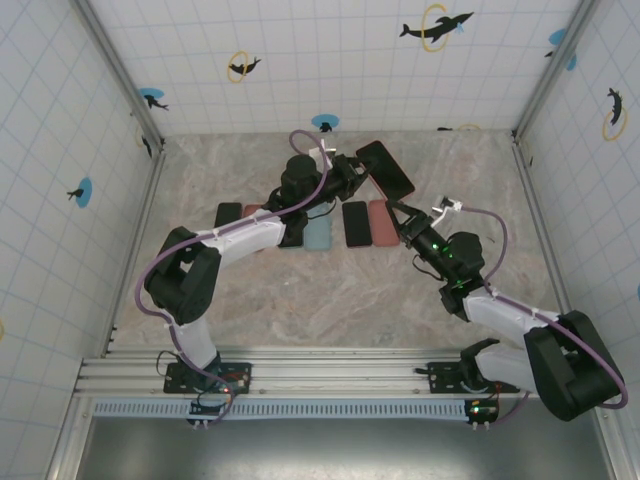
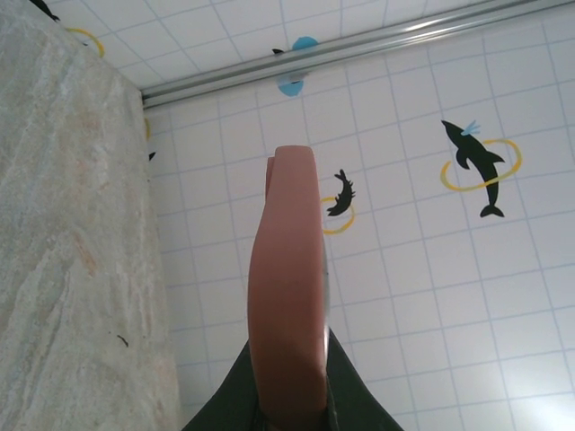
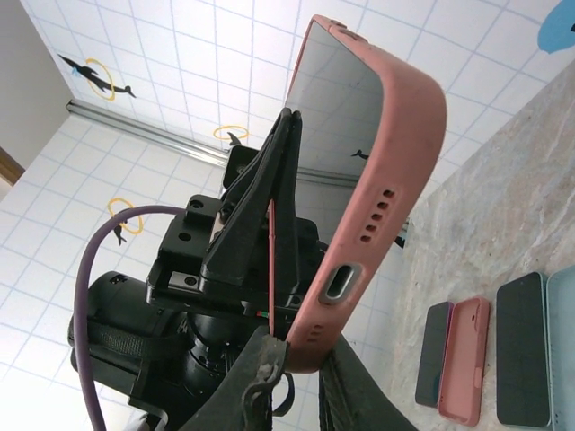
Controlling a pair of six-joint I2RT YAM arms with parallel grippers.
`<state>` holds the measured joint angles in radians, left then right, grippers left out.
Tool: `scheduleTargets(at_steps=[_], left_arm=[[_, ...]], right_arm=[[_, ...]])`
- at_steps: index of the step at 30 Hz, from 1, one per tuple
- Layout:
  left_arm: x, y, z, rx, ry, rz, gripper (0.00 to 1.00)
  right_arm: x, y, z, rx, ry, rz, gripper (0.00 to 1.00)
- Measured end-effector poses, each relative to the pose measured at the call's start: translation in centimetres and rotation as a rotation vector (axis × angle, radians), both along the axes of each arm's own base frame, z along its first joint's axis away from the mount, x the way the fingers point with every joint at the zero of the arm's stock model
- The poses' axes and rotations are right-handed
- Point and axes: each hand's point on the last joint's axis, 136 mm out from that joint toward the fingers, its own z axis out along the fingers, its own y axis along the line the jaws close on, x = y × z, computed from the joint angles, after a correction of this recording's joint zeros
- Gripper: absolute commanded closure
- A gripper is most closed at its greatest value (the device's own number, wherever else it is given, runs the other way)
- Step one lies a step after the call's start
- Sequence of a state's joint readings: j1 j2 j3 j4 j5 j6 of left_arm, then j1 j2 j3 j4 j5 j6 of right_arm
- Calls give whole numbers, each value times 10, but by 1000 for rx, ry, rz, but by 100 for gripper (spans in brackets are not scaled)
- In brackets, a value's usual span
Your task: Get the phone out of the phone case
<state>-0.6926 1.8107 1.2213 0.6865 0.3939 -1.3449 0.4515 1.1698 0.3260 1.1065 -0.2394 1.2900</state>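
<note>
The phone [image 3: 346, 117] sits fully inside the phone case [image 3: 409, 162], high in the middle of the right wrist view. It is a dark, glossy slab of glass seated in a salmon-pink shell with a matte, rubbery look and rounded corners. The shell's bottom edge carries a row of small round speaker holes and an oval port cutout.

The left gripper [image 2: 287, 400] is clamped across the case's front and back, with its black fingers tight against the pink (edge-on in the left wrist view, the case rises as a narrow pink blade). The right gripper [image 3: 301, 373] has its fingers [image 3: 259, 364] narrowed onto the case's bottom corner, at the lower middle of that frame.

In the top view the cased phone hangs above the upper middle of the marbled table [image 1: 300, 300]. Below it lies a row of flat spare phones and cases [image 1: 355, 223] in black, pink and pale blue.
</note>
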Motion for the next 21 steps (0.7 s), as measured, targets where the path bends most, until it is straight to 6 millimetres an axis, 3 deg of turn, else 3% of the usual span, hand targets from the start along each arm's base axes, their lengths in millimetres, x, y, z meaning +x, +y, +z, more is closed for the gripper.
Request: scheduleTargets(at_steps=[21], left_arm=[[6,19,13,-94,79,57,100]], right_arm=[[9,11,13,-222,-197,107,87]])
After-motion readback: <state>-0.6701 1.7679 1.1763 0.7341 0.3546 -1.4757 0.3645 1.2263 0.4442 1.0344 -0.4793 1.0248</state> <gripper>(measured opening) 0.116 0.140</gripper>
